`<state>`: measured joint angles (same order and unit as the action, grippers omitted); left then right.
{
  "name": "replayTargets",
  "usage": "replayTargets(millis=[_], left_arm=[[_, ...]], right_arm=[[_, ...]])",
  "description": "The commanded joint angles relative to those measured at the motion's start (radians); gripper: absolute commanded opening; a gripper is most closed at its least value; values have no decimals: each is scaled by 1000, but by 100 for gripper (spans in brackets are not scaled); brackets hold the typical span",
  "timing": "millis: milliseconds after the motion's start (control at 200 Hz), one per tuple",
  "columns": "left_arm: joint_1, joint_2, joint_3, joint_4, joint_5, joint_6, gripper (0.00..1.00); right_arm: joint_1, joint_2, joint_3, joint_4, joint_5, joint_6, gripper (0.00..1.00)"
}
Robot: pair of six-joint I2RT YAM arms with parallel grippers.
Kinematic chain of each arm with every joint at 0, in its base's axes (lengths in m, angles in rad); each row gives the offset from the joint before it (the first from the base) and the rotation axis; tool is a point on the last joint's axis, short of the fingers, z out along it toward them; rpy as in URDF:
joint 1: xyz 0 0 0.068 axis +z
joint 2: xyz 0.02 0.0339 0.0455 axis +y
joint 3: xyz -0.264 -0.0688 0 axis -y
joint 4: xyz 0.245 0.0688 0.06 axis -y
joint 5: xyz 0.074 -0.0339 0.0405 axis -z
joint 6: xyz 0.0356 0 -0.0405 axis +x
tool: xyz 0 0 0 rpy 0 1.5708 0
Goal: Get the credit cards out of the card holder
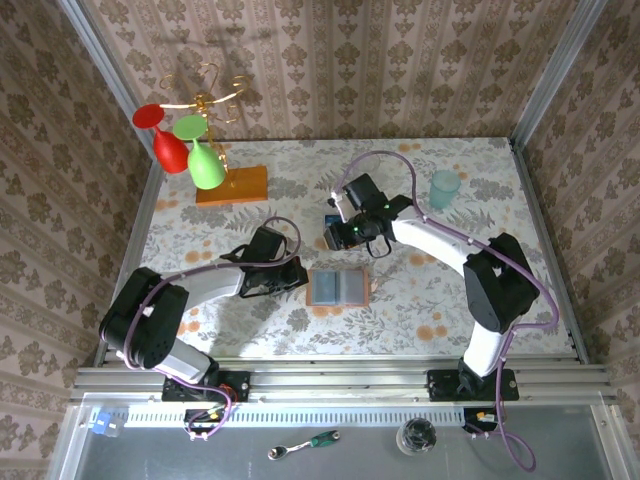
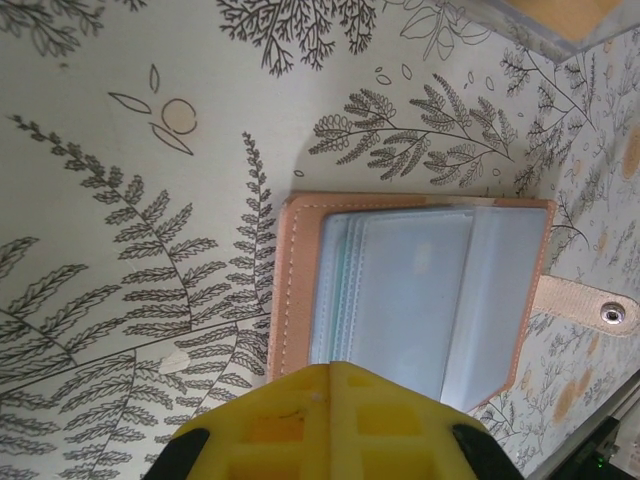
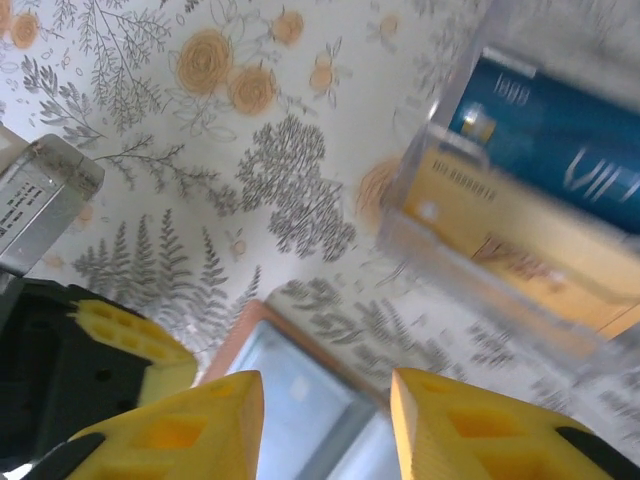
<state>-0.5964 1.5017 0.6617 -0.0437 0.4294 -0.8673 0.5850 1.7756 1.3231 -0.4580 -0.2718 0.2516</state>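
Note:
The card holder lies open on the table, grey-blue pockets up inside a brown rim. My left gripper is shut, its yellow tips pinching the holder's near edge. My right gripper hovers open behind the holder, nothing in its jaws. Two credit cards, one blue and one orange-tan, lie inside a clear plastic box beside the holder. The pockets I can see are empty.
An orange wooden slab with a gold stand holding red and green glasses stands at the back left. A teal cup sits at the back right. The left gripper's yellow finger is close to my right fingers.

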Motion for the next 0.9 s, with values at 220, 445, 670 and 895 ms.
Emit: replayTargets(millis=[220,445,670,895], left_arm=[[-27,24,-14,32,-13,-10,3],[-36,38,-25,40,-22,-17,2],[-42,52,-27,24,-38,-15,1],[-44,52,-37,24,-49,-21,1]], right_arm=[[42,-13,-168,98,-155,401,34],[44,-17,-242,161,-173,442,37],[52,-15,-261,179,-184,464,40],[61,-15,-305,251,-230,518,41]])
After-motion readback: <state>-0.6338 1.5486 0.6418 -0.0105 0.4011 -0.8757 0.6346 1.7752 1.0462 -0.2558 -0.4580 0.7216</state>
